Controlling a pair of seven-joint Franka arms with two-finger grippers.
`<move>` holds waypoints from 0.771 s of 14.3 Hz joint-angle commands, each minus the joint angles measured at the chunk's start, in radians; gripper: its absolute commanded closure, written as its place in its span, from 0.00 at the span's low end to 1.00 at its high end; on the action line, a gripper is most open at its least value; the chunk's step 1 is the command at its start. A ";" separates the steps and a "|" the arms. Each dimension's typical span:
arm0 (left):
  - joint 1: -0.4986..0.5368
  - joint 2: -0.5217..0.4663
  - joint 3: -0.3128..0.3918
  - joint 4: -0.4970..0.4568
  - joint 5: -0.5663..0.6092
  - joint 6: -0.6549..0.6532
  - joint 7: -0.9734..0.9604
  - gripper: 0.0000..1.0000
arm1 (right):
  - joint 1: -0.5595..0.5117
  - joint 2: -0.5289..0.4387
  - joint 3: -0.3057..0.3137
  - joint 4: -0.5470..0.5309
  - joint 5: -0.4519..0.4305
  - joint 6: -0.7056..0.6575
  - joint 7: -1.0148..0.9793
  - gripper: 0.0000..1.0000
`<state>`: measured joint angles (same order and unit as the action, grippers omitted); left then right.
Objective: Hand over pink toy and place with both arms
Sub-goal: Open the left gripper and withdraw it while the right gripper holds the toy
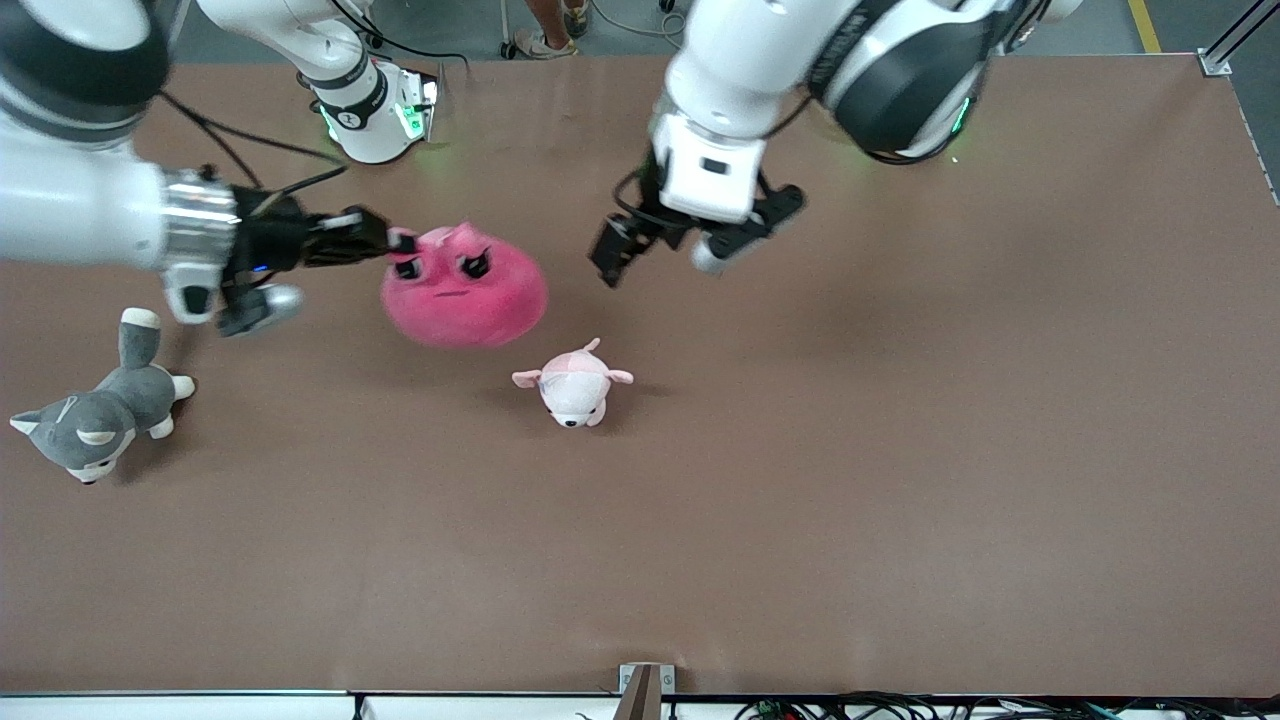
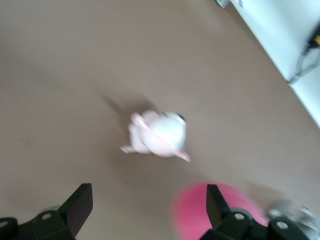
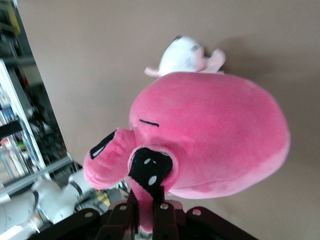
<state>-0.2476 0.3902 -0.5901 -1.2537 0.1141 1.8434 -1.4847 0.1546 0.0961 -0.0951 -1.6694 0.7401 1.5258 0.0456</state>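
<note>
The pink toy (image 1: 470,295), a hot-pink blob plush with black eyes, hangs above the table toward the right arm's end. My right gripper (image 1: 400,242) is shut on a fold of plush beside its eyes; the right wrist view shows the fingers (image 3: 165,212) pinching that fold, the toy (image 3: 215,135) filling the view. My left gripper (image 1: 695,235) is open and empty in the air beside the toy, over the middle of the table. In the left wrist view its jaws (image 2: 150,205) stand wide apart, with the toy's edge (image 2: 195,212) next to one finger.
A small pale pink-and-white plush (image 1: 572,385) lies on the brown table (image 1: 900,450), nearer to the front camera than the toy; it also shows in both wrist views (image 2: 160,132) (image 3: 187,57). A grey-and-white husky plush (image 1: 100,415) lies at the right arm's end.
</note>
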 commanded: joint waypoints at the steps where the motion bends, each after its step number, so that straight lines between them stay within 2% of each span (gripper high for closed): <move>1: 0.120 -0.034 -0.007 -0.016 0.019 -0.108 0.102 0.00 | -0.107 0.052 0.011 0.036 -0.020 -0.015 -0.054 0.88; 4: 0.241 -0.034 -0.005 -0.016 0.018 -0.160 0.338 0.00 | -0.151 0.120 0.011 0.092 -0.137 -0.007 -0.127 0.88; 8: 0.379 -0.033 -0.004 -0.016 0.025 -0.223 0.602 0.00 | -0.237 0.203 0.011 0.096 -0.140 -0.015 -0.217 0.88; 11: 0.451 -0.030 -0.005 -0.016 0.142 -0.277 0.817 0.00 | -0.271 0.260 0.011 0.097 -0.139 -0.015 -0.318 0.88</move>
<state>0.1719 0.3740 -0.5850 -1.2600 0.1939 1.6037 -0.7807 -0.0857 0.3186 -0.1019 -1.6018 0.6053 1.5276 -0.2177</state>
